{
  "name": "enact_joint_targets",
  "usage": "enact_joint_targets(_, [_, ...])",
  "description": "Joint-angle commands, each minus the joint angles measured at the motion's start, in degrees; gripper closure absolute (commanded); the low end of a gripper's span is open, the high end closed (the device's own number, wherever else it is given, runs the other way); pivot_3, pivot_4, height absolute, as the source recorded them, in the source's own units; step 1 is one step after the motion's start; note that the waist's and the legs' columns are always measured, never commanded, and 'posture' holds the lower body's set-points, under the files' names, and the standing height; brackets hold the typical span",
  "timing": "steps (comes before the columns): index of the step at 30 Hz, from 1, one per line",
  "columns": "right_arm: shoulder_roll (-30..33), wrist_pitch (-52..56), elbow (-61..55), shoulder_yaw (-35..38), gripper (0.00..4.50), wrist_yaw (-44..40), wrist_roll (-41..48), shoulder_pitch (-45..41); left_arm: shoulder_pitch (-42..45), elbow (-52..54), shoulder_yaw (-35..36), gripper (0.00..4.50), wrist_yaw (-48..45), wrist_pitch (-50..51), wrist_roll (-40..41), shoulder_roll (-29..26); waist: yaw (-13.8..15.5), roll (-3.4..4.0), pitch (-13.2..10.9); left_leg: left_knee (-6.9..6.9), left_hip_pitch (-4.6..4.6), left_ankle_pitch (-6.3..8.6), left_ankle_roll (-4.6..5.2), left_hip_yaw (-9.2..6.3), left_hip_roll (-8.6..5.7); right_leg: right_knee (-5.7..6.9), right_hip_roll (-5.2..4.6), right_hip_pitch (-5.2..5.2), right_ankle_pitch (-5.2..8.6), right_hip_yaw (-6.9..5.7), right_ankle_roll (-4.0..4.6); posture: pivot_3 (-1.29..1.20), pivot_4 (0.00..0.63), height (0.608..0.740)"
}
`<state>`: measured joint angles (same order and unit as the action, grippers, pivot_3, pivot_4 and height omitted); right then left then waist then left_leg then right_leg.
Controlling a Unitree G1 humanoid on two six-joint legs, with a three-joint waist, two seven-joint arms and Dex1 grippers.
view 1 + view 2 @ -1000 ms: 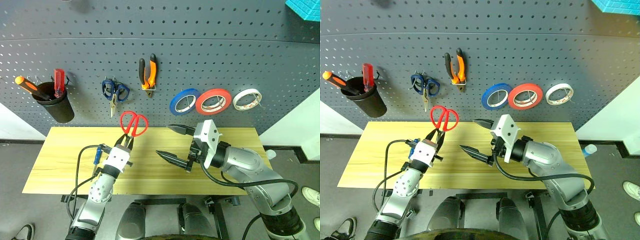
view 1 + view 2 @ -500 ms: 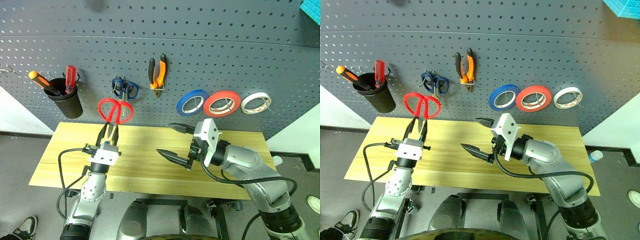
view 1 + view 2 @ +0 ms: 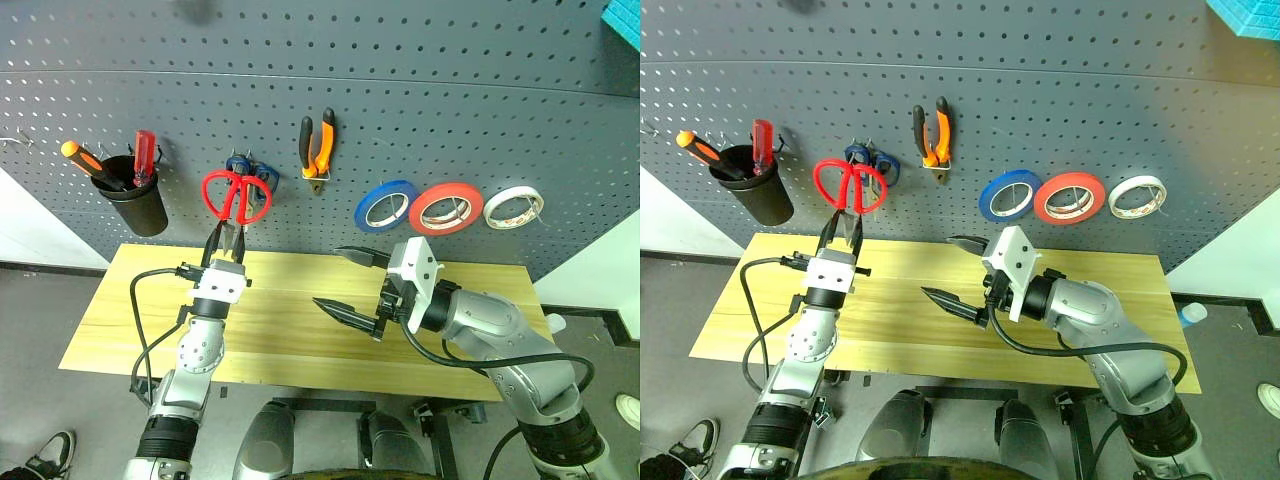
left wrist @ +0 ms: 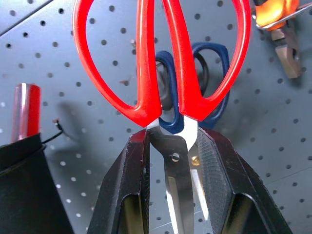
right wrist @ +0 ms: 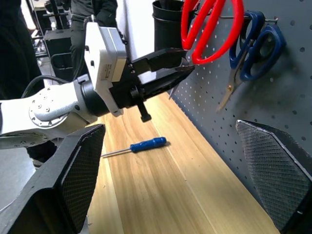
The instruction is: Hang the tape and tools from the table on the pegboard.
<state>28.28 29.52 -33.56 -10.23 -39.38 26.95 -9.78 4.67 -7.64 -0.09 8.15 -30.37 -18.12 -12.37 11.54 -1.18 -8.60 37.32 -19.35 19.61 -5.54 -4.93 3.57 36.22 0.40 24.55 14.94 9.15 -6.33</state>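
The left gripper (image 4: 171,146) squeezes the blades of the red scissors (image 3: 236,194), loops up by the pegboard (image 3: 420,90) (not hooked yet), the right gripper (image 3: 348,283) waits wide open, and the pliers (image 3: 317,146) and red tape (image 3: 446,207) already hang.

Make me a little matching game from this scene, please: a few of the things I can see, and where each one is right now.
Things:
1. red-handled scissors
2. pliers
3. blue screwdriver
4. red tape

Places:
A. hanging on the pegboard between a blue roll and a white roll
B. lying on the table
C. held up in the left gripper, handles uppermost
D. hanging alone on a hook, to the right of the blue-handled scissors

Pairs: 1-C, 2-D, 3-B, 4-A
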Motion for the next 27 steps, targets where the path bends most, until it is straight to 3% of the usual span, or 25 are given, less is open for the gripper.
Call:
enact_joint_targets(1, [0.05, -1.03, -2.22, 0.71, 0.0, 0.31, -0.12, -0.1, 1.09, -0.15, 0.43, 3.45, 0.05, -0.67, 0.64, -0.42, 0.26, 0.01, 0.07, 0.0, 0.0, 0.0, 0.0, 0.0, 0.0, 0.0, 0.0, 0.0, 0.0, 0.0, 0.0, 0.28, 0.099, 0.727])
enact_joint_targets(19, [-0.3, -0.55, -3.23, 0.37, 0.0, 1.15, 0.0, 0.26, 5.61, -6.08, 0.2, 3.45, 0.24, 0.0, 0.53, -0.48, 0.34, 0.01, 0.54, 0.06, 0.02, 0.0, 0.0, 0.0, -0.01, 0.04, 0.0, -0.03, -0.04, -0.01, 0.02, 0.28, 0.1, 0.727])
enact_joint_targets(27, [-0.45, -0.36, -3.44, 0.21, 0.0, 1.65, 0.05, 0.13, 11.7, -14.28, -0.16, 3.45, 1.68, -0.44, 0.34, 0.23, 0.37, 0.01, 0.61, 0.11, 0.05, -0.01, 0.0, 0.0, -0.03, 0.09, 0.0, -0.08, -0.06, -0.01, 0.02, 0.27, 0.102, 0.727])
